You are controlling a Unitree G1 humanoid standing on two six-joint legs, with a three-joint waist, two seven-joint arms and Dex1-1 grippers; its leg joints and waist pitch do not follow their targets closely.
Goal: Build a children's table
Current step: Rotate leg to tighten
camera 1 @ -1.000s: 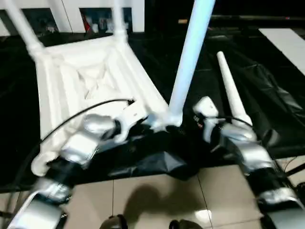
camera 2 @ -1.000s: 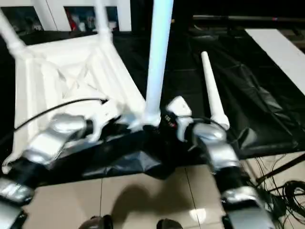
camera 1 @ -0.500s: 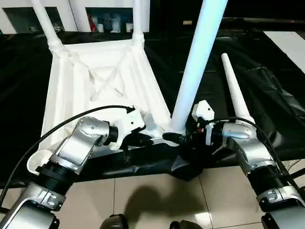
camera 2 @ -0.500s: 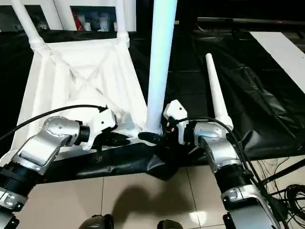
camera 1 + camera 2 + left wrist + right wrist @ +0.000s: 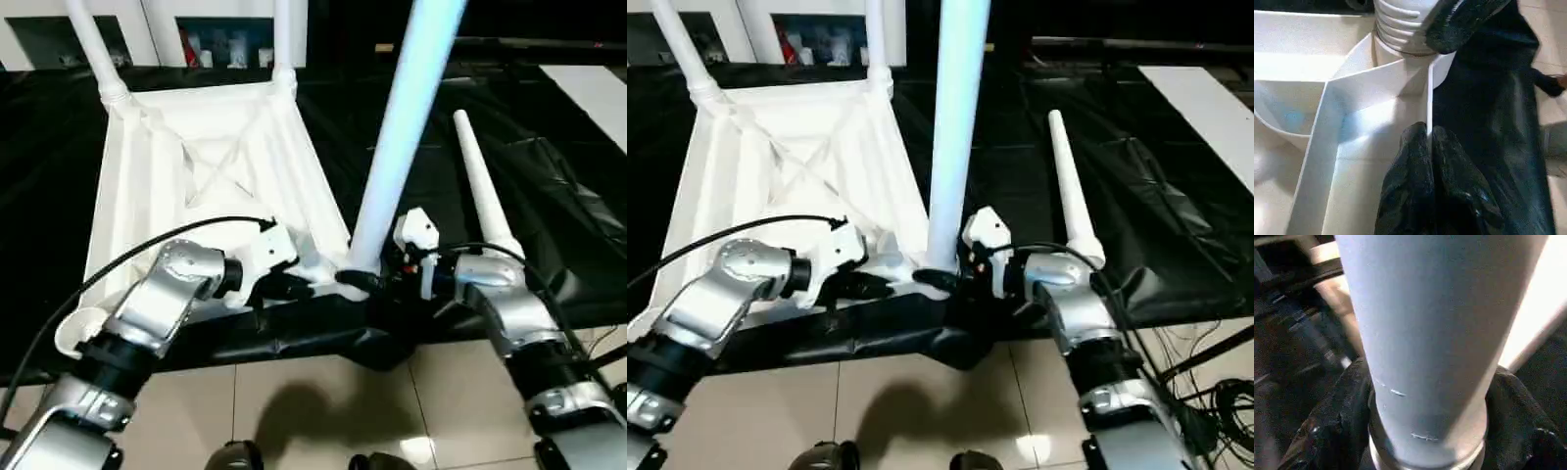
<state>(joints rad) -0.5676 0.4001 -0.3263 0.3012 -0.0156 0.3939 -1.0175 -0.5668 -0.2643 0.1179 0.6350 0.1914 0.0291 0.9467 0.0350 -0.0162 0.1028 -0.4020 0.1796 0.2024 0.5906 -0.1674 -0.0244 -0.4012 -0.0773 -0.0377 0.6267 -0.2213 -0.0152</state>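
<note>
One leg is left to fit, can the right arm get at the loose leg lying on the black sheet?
Probably yes: the loose leg lies just beside the right gripper, nothing between, but its jaws flank the upright leg and must let go first.

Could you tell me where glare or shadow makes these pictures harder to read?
Left eye view: a bright ceiling-light reflection on the floor tiles, and the robot's shadow beside it. Left wrist view: the tabletop ribs wash out to near white. Right wrist view: the leg looks blue-grey, a bright streak alongside it.

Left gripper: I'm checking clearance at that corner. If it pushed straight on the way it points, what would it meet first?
Probably the ribbed base of the standing leg in the tabletop's corner socket, straight beyond the left gripper.
</note>
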